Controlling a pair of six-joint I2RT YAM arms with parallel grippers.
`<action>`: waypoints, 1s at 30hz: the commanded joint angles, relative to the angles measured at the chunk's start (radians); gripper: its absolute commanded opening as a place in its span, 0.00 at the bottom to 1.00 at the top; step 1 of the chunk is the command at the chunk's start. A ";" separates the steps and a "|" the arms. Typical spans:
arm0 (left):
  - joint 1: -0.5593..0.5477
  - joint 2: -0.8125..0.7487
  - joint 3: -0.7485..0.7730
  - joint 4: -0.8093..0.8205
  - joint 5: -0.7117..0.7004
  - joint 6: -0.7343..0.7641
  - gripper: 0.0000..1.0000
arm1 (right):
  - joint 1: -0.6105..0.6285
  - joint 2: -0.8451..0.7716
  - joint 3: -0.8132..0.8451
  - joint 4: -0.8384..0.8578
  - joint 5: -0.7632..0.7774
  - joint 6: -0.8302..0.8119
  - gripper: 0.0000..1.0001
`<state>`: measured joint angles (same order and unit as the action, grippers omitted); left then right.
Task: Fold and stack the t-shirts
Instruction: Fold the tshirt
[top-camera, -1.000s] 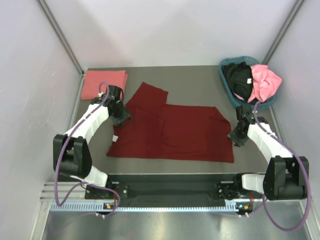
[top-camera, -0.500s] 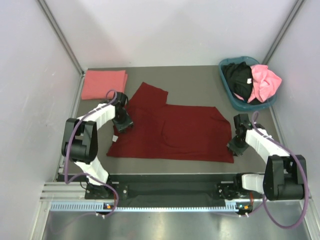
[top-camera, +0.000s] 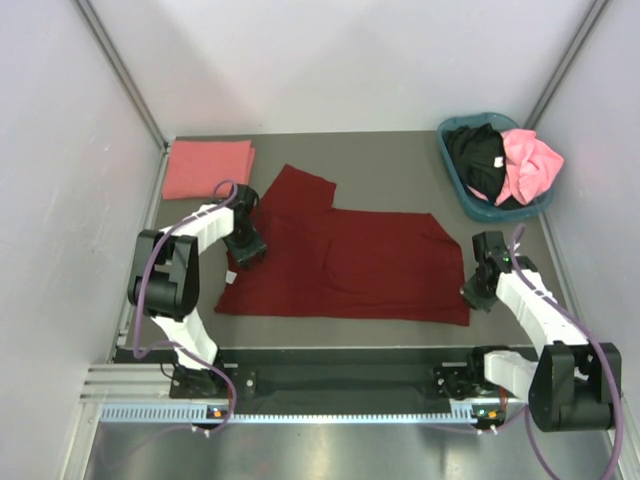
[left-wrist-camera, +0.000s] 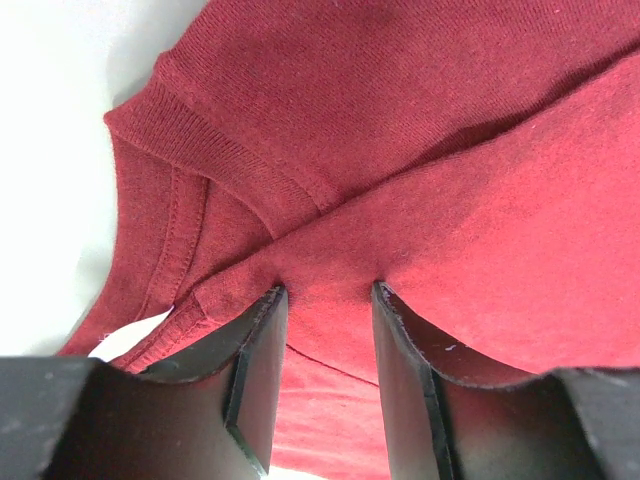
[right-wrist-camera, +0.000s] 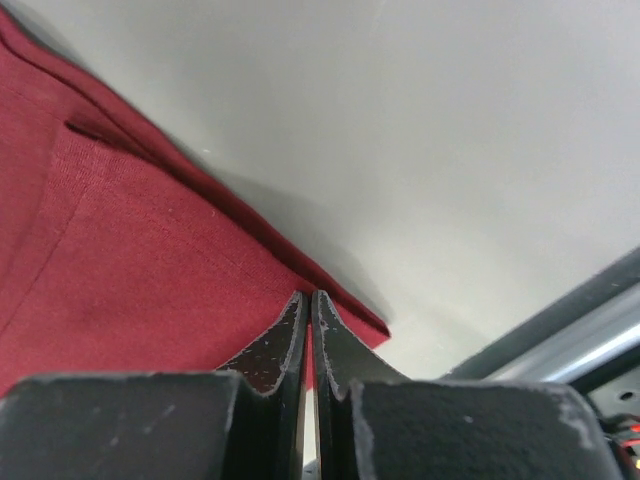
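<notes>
The dark maroon t-shirt (top-camera: 350, 265) lies spread flat mid-table, one sleeve pointing to the back left. My left gripper (top-camera: 247, 252) presses down on its left edge by the collar. In the left wrist view that gripper (left-wrist-camera: 329, 292) is open, with maroon cloth (left-wrist-camera: 450, 200) bunched between the fingers. My right gripper (top-camera: 476, 297) sits at the shirt's near right corner; the right wrist view shows it (right-wrist-camera: 309, 296) shut on the thin hem (right-wrist-camera: 150, 260). A folded salmon-pink t-shirt (top-camera: 207, 168) rests at the back left. Black (top-camera: 475, 155) and bright pink (top-camera: 530, 165) t-shirts lie in the basket.
The teal-blue plastic basket (top-camera: 468, 205) stands at the back right corner. White walls close in the table on three sides. A metal rail (top-camera: 330, 412) runs along the near edge by the arm bases.
My left gripper came down onto the shirt's left edge. My right gripper moved toward the near edge to the shirt's corner.
</notes>
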<state>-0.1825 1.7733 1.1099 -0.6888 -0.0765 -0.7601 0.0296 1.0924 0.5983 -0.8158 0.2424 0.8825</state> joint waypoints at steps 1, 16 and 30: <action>0.005 0.094 -0.025 0.083 -0.101 -0.005 0.45 | -0.010 -0.028 0.029 -0.072 0.080 -0.037 0.00; 0.006 0.173 0.007 0.089 -0.117 -0.036 0.45 | 0.108 0.018 0.043 -0.072 -0.008 -0.151 0.00; 0.006 0.192 0.039 0.089 -0.104 -0.038 0.45 | 0.214 0.037 0.038 -0.068 0.046 -0.116 0.00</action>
<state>-0.1852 1.8442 1.1915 -0.7742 -0.0822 -0.7826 0.2333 1.1679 0.6174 -0.8719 0.2642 0.7624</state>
